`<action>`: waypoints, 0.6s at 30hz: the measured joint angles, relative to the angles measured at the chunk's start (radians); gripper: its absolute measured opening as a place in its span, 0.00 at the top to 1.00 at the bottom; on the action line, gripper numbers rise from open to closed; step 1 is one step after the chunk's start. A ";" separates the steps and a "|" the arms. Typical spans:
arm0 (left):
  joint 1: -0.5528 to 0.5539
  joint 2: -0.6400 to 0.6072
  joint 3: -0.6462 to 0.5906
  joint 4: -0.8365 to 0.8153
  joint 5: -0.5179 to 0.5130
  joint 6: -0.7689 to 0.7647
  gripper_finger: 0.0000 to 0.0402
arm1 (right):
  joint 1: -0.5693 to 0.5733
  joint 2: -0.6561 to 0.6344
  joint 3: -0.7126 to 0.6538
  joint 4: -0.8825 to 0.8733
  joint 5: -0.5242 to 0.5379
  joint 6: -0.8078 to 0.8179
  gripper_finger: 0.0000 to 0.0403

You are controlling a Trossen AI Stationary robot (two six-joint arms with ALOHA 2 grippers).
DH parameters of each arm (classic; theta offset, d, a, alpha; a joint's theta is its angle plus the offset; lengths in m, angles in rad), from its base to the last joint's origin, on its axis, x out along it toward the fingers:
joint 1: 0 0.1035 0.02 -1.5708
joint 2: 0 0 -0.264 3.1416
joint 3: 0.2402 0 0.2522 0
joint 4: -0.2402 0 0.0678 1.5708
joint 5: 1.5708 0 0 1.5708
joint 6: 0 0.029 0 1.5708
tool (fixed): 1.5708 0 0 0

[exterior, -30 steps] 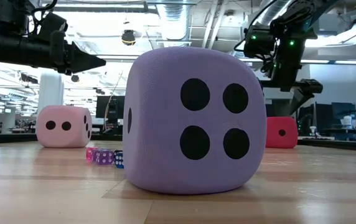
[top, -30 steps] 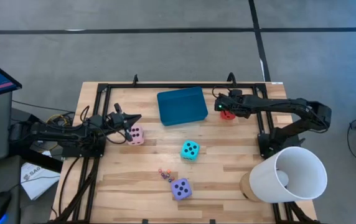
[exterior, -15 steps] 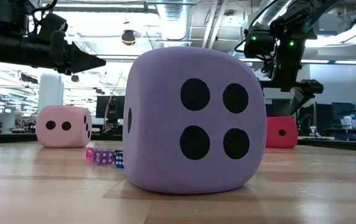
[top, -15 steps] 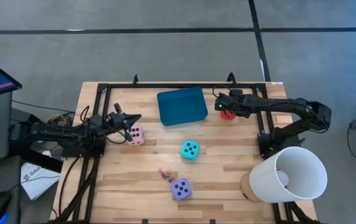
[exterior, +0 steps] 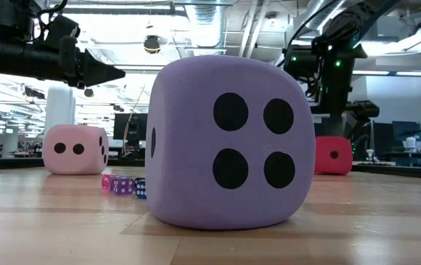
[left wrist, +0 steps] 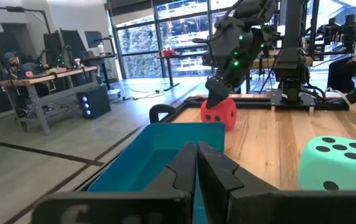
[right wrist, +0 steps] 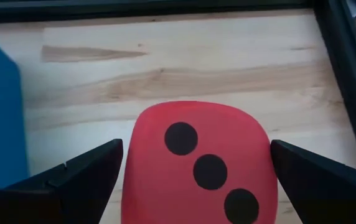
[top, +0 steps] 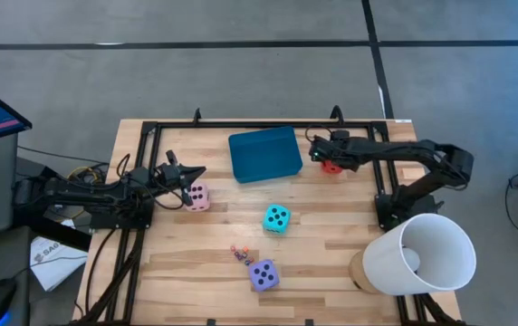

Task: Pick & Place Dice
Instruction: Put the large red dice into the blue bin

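The right gripper (right wrist: 193, 180) hangs over the red die (top: 331, 166) beside the tray (top: 264, 154) — fingers spread, seemingly not touching it. The left gripper (top: 197, 172), fingers clenched empty, hovers near the pink die (top: 198, 196).

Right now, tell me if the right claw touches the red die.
Apart. The right wrist view shows the open right claw straddling the red die, wood visible between the left finger and it.

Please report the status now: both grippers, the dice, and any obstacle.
Right gripper open, astride red die. Left gripper shut, empty, near pink die. Nothing blocking.
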 joint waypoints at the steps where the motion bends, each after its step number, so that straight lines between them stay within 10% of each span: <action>1: 0.000 0.000 0.000 0.000 0.000 0.000 0.99 | -0.001 0.002 0.000 -0.001 0.001 0.000 0.01; 18: 0.000 0.000 0.000 0.000 -0.003 0.000 0.99 | 0.002 -0.051 -0.002 -0.012 -0.027 -0.020 0.01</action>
